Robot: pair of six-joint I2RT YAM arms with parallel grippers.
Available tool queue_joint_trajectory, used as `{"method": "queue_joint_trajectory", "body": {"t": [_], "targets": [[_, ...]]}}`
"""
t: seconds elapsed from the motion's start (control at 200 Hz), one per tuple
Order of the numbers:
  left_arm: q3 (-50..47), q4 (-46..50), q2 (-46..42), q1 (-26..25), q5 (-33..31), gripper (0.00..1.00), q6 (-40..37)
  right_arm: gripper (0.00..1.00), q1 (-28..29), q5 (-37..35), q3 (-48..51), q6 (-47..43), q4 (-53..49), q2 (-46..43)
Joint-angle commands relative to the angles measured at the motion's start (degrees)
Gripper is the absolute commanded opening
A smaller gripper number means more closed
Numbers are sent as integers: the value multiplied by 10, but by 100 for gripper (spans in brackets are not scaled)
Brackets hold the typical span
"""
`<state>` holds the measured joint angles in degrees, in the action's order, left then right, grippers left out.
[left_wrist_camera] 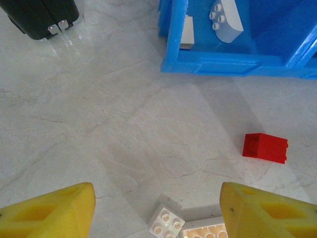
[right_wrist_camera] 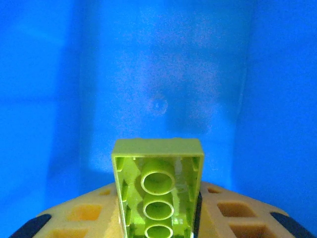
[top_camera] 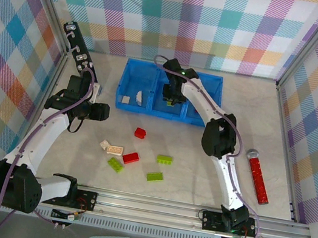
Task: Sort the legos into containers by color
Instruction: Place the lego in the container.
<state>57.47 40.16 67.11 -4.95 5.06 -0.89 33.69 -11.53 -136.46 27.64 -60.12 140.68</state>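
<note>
Currently loose: three green legos (top_camera: 164, 159), two red (top_camera: 139, 132), two white (top_camera: 115, 149)

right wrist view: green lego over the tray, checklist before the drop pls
1. green lego gripped in right tool: ok
2. right tool above the middle compartment of the blue tray: ok
3. visible floor of that compartment bare: ok
4. white legos lie in the left compartment, not this one: ok
5. left tool open, outside the tray: ok
</note>
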Motion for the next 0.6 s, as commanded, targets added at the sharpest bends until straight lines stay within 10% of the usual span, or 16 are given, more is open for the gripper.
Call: {"method": "queue_joint_trajectory", "body": {"t": [0.0,0.595], "targets": [[12,-3,-6,10,3,67,5,36,-1,0,-26,-7,1,22],[13,-5,0,10,10,67,8,36,-8,-1,-41,5,49,78]]}}
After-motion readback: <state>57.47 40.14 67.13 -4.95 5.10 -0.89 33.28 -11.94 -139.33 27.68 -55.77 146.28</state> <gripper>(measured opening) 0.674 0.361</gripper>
